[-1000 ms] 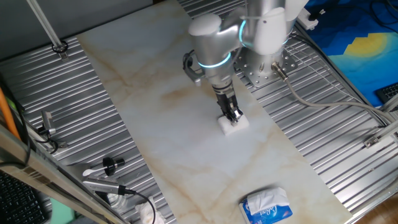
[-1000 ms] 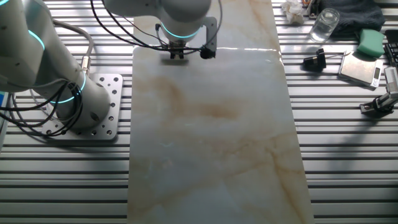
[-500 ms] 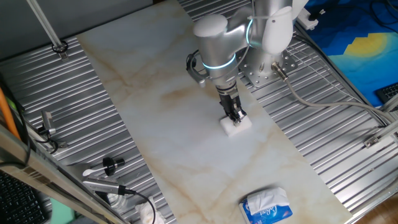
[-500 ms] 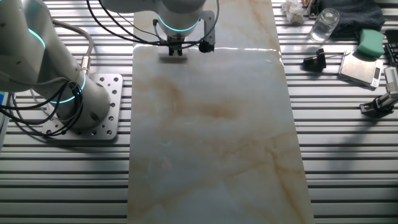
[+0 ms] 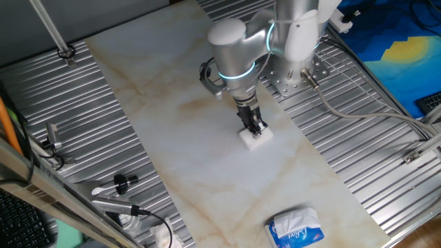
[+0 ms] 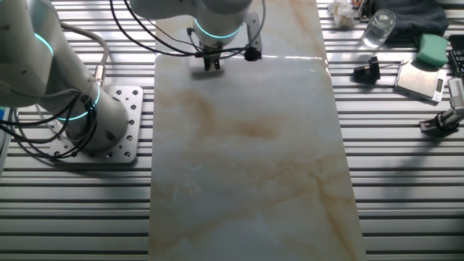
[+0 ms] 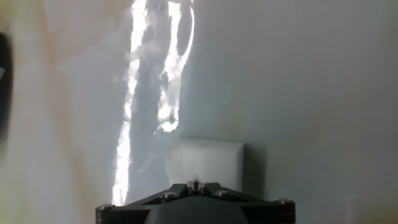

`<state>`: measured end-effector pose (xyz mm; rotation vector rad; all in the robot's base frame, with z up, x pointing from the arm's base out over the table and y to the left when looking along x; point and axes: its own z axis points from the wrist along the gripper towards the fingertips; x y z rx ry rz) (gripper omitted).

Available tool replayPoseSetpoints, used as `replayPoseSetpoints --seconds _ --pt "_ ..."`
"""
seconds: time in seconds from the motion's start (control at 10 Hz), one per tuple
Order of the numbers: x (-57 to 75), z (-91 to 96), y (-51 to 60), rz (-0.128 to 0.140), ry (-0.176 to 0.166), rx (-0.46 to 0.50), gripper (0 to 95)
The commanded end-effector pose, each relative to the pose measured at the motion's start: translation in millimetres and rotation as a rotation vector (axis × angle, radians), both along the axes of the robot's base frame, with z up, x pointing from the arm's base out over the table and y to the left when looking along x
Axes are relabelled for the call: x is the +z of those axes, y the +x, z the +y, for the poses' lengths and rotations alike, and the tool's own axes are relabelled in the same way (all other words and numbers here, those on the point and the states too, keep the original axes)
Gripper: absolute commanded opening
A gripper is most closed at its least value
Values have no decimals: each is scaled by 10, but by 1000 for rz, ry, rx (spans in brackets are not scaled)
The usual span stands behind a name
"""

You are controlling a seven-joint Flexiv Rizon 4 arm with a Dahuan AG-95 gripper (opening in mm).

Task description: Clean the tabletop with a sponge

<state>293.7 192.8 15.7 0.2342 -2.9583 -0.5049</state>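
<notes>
One black knob (image 5: 121, 182) lies on the ribbed metal at far left; the gripper (image 5: 255, 129) clamps the sponge (image 5: 254, 140), pressed flat on the tabletop (image 5: 172, 138) right of its middle, a tissue pack (image 5: 295, 229) further right

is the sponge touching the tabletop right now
Touching. In one fixed view the sponge, held in the claw, sits flat on the tabletop with no gap or shadow under it.

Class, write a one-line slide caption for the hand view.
The hand presses a white sponge onto the marble tabletop, beside glinting wet streaks.
</notes>
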Motion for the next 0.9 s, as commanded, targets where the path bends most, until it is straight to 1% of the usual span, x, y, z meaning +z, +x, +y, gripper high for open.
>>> replayPoseSetpoints --seconds 0.1,0.3,0.5,0.6,0.7,0.9 --pt "58 -89 41 5 1 23 0" --pt "39 -177 94 -3 -14 57 0" --pt "20 -262 141 -4 -30 91 0" --pt "28 -306 165 3 -37 104 0" --pt "47 -355 190 15 -39 117 0" --pt "73 -415 219 22 -43 130 0"
